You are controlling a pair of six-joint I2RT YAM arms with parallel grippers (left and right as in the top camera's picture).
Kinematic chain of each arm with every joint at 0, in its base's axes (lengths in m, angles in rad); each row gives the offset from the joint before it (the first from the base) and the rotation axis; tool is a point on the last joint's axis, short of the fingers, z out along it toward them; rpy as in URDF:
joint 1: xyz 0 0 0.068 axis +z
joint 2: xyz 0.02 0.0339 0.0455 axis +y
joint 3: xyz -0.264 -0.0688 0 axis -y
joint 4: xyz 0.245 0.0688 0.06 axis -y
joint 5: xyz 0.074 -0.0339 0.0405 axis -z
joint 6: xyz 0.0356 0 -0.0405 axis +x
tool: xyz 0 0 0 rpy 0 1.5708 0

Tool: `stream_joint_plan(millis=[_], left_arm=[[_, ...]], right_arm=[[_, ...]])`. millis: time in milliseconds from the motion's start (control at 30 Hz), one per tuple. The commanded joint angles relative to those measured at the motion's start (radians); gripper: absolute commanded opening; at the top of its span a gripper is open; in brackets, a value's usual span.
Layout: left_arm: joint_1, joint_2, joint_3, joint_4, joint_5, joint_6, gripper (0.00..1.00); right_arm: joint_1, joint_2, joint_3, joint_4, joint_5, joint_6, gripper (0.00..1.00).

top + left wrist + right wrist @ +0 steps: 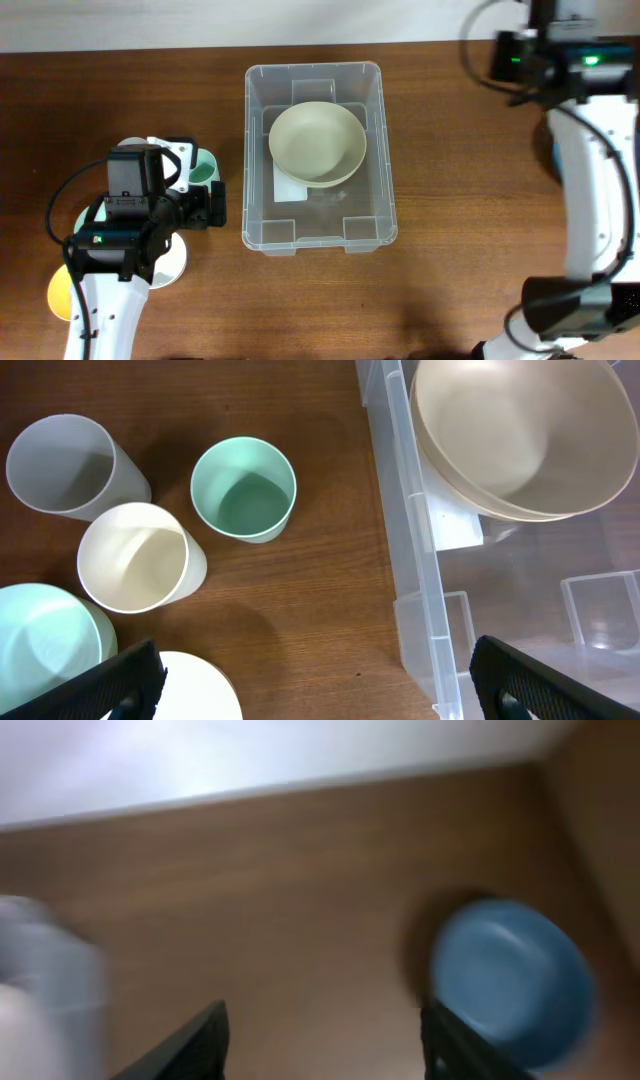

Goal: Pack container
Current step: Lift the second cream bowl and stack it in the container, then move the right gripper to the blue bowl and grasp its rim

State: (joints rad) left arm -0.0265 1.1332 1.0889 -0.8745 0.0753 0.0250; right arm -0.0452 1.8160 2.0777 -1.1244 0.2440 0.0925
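Left: my left gripper (320,688) hangs spread wide and empty above a pale grey plastic cup (70,465), a cream plastic cup (135,555) and two mint-green plastic cups (243,488). Centre: the large clear rectangular plastic container (250,150) sits between both grippers, holding a cream round bowl (317,143); I judge it light, thin-walled and slick, best taken by the rounded rim. Right: my right gripper (325,1050) shows jaws apart on nothing, its view blurred, a round blue dish (510,980) barely legible.

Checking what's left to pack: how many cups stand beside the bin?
4: light mint cup farthest from the container, darker mint cup nearest it, grey and cream cups between; others may be hidden.
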Motion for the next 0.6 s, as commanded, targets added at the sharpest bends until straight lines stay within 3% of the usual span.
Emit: stream_joint_plan(millis=[0, 267, 567], left_arm=[[0.003, -0.005, 0.017, 0.003, 0.007, -0.010, 1.00], [0.003, -0.005, 0.017, 0.003, 0.007, -0.011, 0.99], [0.003, -0.005, 0.017, 0.003, 0.007, -0.011, 0.99]], right_arm=[[-0.096, 0.092, -0.011, -0.036, 0.052, -0.017, 0.58], [-0.278, 0.282, -0.011, -0.103, 0.047, 0.021, 0.63], [-0.375, 0.413, -0.011, -0.098, -0.008, 0.028, 0.64]])
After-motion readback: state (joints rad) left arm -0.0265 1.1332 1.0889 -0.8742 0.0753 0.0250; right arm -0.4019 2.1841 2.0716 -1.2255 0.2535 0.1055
